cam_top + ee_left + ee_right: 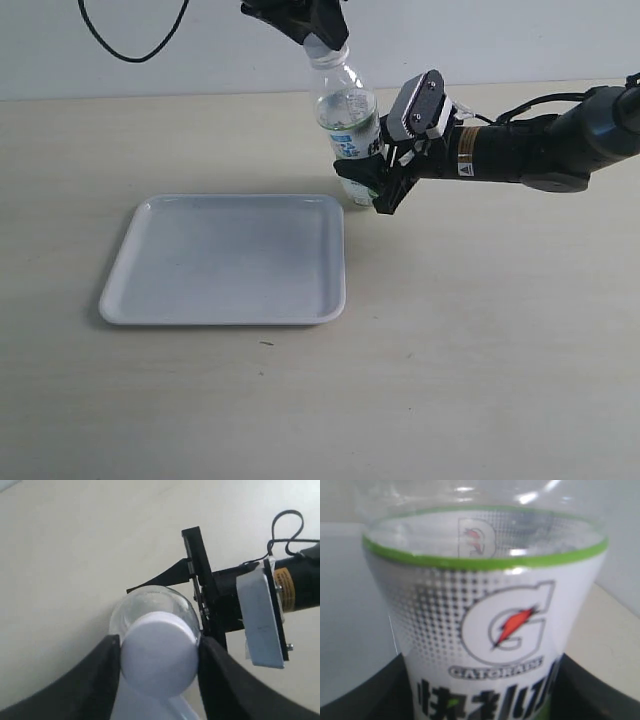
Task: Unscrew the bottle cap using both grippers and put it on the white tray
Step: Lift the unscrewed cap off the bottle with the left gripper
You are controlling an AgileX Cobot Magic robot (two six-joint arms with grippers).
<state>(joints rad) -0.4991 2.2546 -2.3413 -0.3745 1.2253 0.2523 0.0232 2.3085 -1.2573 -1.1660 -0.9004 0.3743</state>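
Observation:
The clear bottle stands upright on the table just behind the white tray, at its far right corner. My left gripper comes down from above and is shut on the white bottle cap, one black finger on each side of it. The cap sits on the bottle's neck. My right gripper reaches in from the right and is shut on the bottle's lower, labelled part, with its jaws against both sides of the label. The tray holds nothing.
A black cable hangs against the back wall at upper left. The right arm stretches across the table's right side with its silver-white block by the bottle. The table's back edge runs well behind the bottle.

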